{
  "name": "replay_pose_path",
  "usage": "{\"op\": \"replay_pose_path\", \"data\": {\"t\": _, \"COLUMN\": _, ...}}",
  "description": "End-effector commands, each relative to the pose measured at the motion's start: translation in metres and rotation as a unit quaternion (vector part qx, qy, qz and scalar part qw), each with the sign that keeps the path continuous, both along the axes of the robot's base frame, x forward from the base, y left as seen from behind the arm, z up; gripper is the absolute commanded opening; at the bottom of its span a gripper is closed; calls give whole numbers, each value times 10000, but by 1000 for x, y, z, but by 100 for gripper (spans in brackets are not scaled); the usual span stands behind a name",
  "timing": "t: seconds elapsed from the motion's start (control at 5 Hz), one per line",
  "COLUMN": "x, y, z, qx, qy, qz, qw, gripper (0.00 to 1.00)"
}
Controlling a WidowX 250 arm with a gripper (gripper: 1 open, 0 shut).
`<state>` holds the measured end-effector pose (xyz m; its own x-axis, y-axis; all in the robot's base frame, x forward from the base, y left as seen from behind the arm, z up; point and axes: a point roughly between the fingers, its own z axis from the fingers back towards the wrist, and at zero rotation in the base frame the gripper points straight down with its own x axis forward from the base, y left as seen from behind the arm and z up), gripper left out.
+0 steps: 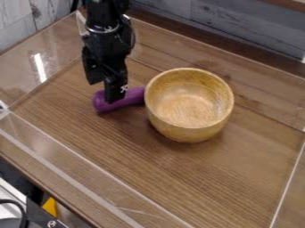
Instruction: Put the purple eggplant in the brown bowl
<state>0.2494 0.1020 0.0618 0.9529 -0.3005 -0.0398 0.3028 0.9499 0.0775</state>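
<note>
- A single camera looks down at a steep angle from above the near edge of the wooden table, facing the grey plank wall at 12 o'clock.
- Set at middle distance, it takes in most of the tabletop, whose grain runs diagonally from 10 o'clock to 4 o'clock.
- The brown bowl sits just right of frame centre; the robot arm enters from 11 o'clock.
- No second view is supplied, so no overlap can be described.
</note>
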Motion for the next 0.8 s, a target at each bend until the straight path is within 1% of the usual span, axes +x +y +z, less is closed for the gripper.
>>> {"op": "replay_pose_path", "data": {"t": 0.0, "x": 4, "y": 5, "z": 3, "qx": 75, "qy": -224, "qz": 8, "qw": 9997, "gripper": 100}}
{"op": "replay_pose_path", "data": {"t": 0.6, "x": 10, "y": 9, "z": -8, "qx": -18, "qy": -410, "qz": 11, "qw": 9992, "gripper": 100}}
